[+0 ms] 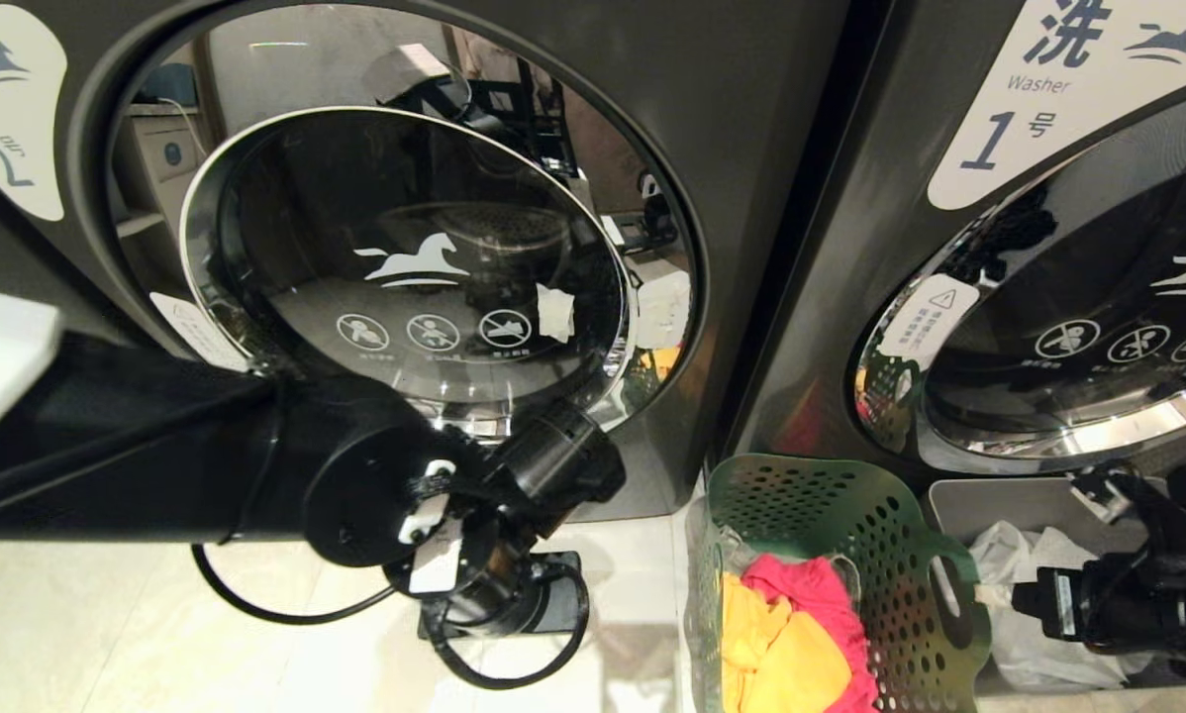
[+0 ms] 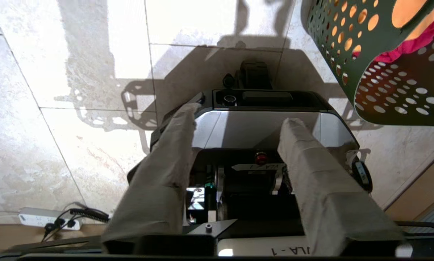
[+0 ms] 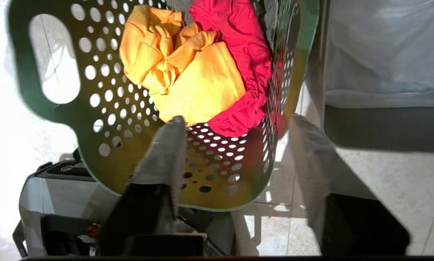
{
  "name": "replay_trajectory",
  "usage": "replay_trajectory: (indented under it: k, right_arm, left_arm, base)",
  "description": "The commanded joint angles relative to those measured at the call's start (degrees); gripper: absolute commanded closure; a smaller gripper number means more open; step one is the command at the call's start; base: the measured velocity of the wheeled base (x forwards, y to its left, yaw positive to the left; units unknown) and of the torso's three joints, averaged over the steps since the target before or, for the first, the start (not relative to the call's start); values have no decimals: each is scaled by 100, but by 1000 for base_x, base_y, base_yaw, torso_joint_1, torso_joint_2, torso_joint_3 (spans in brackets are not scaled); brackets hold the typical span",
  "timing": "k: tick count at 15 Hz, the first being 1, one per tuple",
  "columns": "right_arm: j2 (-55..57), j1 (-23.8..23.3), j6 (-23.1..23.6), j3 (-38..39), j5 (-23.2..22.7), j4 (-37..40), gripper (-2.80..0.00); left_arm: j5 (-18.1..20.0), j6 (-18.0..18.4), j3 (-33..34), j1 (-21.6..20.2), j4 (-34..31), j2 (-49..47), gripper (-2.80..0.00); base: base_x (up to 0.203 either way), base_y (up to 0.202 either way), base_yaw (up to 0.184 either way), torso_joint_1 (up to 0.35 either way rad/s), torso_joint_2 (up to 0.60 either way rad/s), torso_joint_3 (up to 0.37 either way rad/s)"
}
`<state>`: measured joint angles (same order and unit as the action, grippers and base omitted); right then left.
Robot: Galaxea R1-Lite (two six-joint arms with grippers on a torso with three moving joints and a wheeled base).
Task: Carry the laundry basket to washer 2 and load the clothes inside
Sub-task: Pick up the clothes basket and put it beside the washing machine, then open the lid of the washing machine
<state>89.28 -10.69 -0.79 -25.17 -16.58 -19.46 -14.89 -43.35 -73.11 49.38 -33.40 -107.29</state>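
Green basket on floor between washer 2 and washer 1, yellow cloth and red cloth inside. Right gripper above basket, jaws apart, straddling right wall, empty. Left gripper left of basket, jaws apart, empty, over robot's base.
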Motion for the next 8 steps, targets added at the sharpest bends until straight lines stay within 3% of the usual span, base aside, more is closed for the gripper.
replay_trajectory:
  k: [1, 5, 8]
  right_arm:
    - [-1151, 6, 6, 103, 9, 249, 0]
    - [-2328, 144, 32, 137, 186, 552, 0]
    - [-3534, 184, 210, 186, 287, 1002, 0]
  left_arm:
    - [-178, -30, 506, -65, 148, 808, 0]
    - [-537, 0, 1311, -700, 251, 2054, 0]
    - [-697, 143, 2001, -1931, 261, 3373, 0]
  base:
    - [0, 0, 0, 0, 0, 0]
    - [0, 0, 0, 0, 0, 0]
    - [0, 0, 0, 0, 0, 0]
